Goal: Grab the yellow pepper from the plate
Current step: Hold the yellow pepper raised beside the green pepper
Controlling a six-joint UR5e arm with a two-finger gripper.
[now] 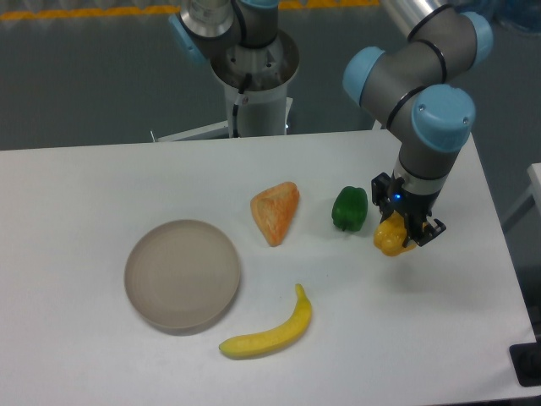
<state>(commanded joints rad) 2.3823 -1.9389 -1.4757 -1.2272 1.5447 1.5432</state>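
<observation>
The pincer (404, 230) is clamped on the yellow pepper (390, 236) near the counter's (84, 186) right edge, just right of the green pepper (350, 208). The plate (183, 274) lies well apart toward the left, with an orange wedge (276, 211) and banana (269, 331) between
</observation>
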